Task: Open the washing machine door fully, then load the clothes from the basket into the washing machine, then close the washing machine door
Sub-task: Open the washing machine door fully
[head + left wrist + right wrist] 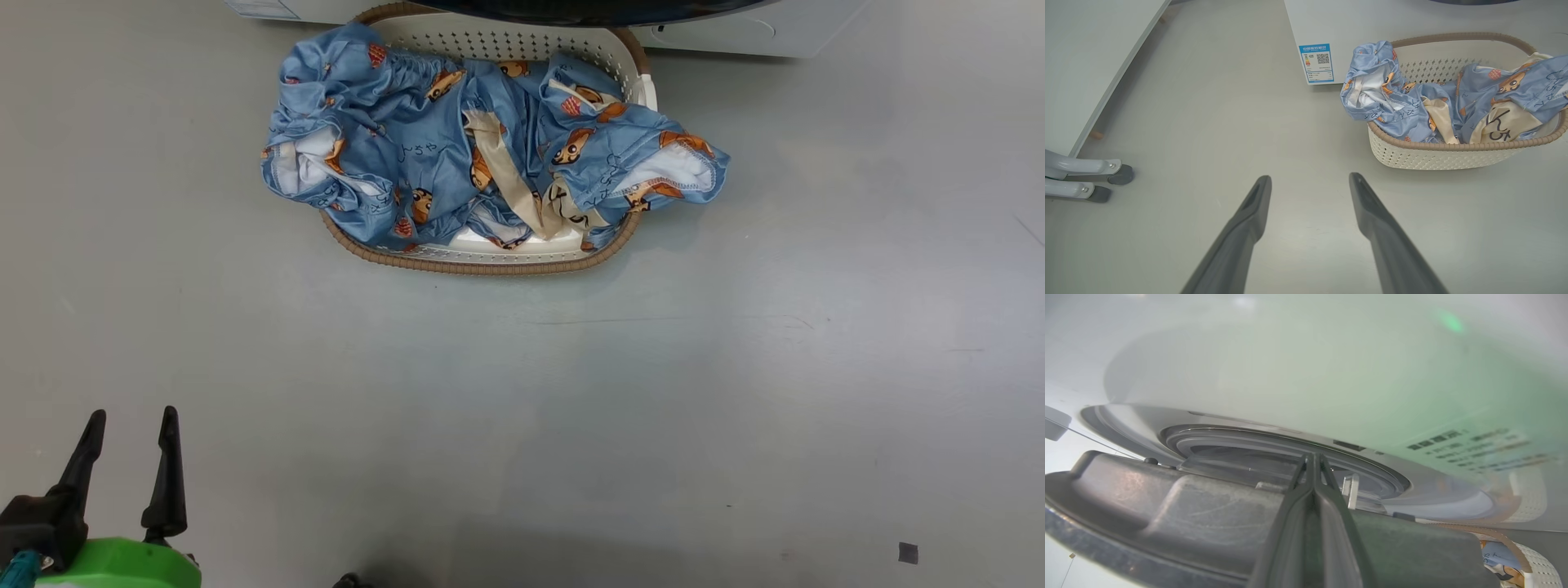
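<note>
The clothes (408, 147), blue fabric with orange cartoon prints, fill the basket (490, 265) and spill over both ends. The basket stands on the floor against the washing machine (735, 33). The washing machine door (588, 8) shows as a dark strip at the top edge. My left gripper (133, 416) hangs open and holds nothing at the lower left, well short of the basket (1433, 157) and clothes (1404, 110). My right gripper (1312, 457) is shut, its fingers lying over the grey inner frame of the door (1167, 506), which stands ajar before the rubber gasket (1274, 441).
A white table (1094, 61) and grey caster feet (1106, 171) stand off to the left in the left wrist view. The washer's blue label (1316, 63) is low on its front. Bare grey floor lies between me and the basket, with a small dark mark (908, 553).
</note>
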Robot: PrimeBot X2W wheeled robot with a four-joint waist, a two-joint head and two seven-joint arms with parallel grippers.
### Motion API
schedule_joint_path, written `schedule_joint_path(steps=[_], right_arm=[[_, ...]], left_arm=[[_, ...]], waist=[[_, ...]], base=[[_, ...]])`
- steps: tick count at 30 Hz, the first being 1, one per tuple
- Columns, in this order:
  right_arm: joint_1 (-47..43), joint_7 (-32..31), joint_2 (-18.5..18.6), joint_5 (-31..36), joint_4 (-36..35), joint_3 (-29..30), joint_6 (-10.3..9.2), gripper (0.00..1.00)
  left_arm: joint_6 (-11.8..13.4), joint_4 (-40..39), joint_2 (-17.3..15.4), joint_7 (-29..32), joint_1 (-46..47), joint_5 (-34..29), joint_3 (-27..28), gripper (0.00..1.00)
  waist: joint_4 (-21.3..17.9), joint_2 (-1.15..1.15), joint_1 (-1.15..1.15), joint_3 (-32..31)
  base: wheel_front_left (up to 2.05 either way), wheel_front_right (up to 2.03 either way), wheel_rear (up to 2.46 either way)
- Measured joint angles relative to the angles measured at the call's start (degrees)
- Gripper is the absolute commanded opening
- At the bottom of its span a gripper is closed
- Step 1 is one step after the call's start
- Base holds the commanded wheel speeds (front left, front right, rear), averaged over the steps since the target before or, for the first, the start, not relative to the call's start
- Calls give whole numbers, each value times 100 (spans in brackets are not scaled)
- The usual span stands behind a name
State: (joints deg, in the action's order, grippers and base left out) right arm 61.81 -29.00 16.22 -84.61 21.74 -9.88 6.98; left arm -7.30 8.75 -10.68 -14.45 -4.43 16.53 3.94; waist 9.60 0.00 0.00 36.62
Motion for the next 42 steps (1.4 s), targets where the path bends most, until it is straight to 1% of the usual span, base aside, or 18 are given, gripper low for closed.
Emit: schedule_joint_path(steps=[5,15,29,42], right_arm=[[-35,0,-19,-1,-2,-82,-3,0],[-230,-51,-38,-18,10,-212,-4,0],[-293,-98,-14,-53,-41,-325,-5,0],[-750,-148,-16,-119,-122,-536,-7,0]], left_arm=[[0,3,-10,0,-1,25,107,100],[0,0,-93,0,-19,57,38,100],[0,8,-101,0,-20,75,9,100],[0,57,-92,0,-28,124,-3,100]], waist=[[-44,0,0,-42],[-124,0,0,-224],[-125,0,0,-320],[-129,0,0,-638]], base=[[0,0,0],[0,0,0],[0,0,0],[0,0,0]])
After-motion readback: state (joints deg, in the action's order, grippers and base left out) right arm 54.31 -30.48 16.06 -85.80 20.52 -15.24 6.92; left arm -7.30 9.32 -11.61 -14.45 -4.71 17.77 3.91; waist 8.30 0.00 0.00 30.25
